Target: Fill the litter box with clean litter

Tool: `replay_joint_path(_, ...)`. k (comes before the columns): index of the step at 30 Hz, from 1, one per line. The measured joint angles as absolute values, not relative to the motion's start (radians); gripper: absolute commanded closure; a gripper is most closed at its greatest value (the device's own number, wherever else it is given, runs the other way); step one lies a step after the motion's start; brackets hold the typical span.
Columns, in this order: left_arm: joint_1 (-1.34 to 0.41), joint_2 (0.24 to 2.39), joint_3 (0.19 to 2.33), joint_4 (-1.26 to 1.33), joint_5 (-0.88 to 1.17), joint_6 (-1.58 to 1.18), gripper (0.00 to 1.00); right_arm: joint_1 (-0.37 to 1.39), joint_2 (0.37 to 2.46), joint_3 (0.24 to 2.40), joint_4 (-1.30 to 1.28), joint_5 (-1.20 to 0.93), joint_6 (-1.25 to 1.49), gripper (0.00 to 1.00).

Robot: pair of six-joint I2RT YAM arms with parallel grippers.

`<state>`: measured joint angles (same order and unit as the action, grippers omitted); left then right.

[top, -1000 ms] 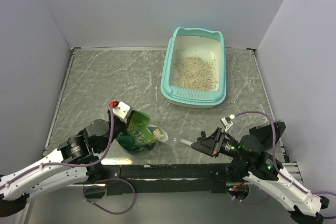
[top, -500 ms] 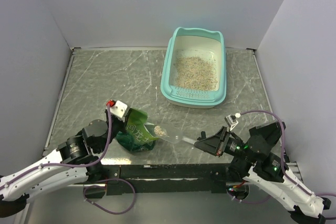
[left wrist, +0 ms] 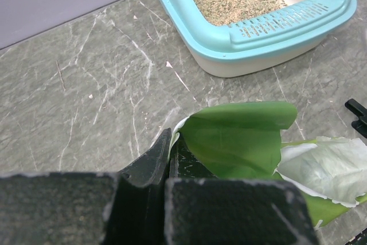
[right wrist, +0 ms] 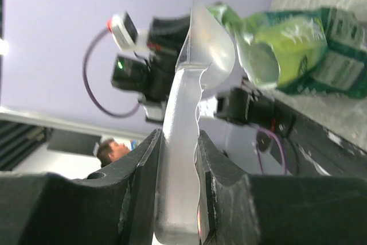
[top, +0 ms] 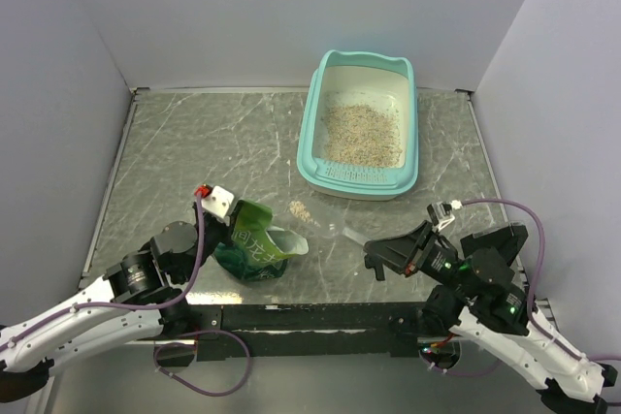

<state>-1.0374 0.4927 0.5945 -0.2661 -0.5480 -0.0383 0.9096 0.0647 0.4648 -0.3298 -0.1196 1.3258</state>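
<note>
While the clear scoop (top: 351, 238) had been carrying a load away from the green pouch (top: 254, 244) half a second before, it now sat rolled onto its side and empty. Its load had dropped as a small heap (top: 299, 210) on the bare table (top: 194, 152), short of the litter box (top: 361, 179) and off that box's near left corner. The right pincer (top: 374, 257) was clenched on the scoop's handle, and its wrist view showed the bowl turned edge-on with nothing in it. The scoop tip hung nearer the arms than the litter box and apart from its grated front lip. The left pincer (top: 233, 228) was clamped shut on the edge of the pouch, holding its mouth up and open toward the litter box, farther from it than the heap was. The clean litter (top: 361, 133) already delivered lay as a loose patch across the middle of the litter box floor, with white bottom showing around it. By my reading, this scoopful was lost to the task: the box gained nothing from it. The likely need was another dip into the pouch, with the bowl kept level until it was past the box's front lip. Whether the spilled granules could be recovered was hard to judge.
</note>
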Motion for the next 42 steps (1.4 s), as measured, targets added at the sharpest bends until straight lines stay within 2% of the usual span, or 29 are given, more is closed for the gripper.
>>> replay_joint_path(8,-1.037,0.489,0.595,-0.267,-0.548,-0.038,0.99,0.910,0.144,0.403,-0.113,0.044,1.345,1.00)
replay_joint_path(17,-1.037,0.479,0.595,-0.267,-0.547,-0.038,0.99,0.899,0.408,0.406,0.063,0.251,1.298,1.00)
replay_joint_path(22,-1.037,0.479,0.595,-0.267,-0.547,-0.038,0.99,0.798,0.545,0.478,0.051,0.340,1.255,1.00)
replay_joint_path(30,-1.016,0.479,0.595,-0.267,-0.534,-0.038,0.99,0.537,0.812,0.735,-0.064,0.374,1.110,1.00)
replay_joint_path(36,-1.008,0.473,0.595,-0.267,-0.518,-0.038,0.99,0.479,1.081,0.964,-0.208,0.421,0.871,1.00)
replay_joint_path(42,-1.003,0.473,0.595,-0.268,-0.503,-0.039,0.99,0.417,1.401,1.354,-0.486,0.387,0.642,1.00)
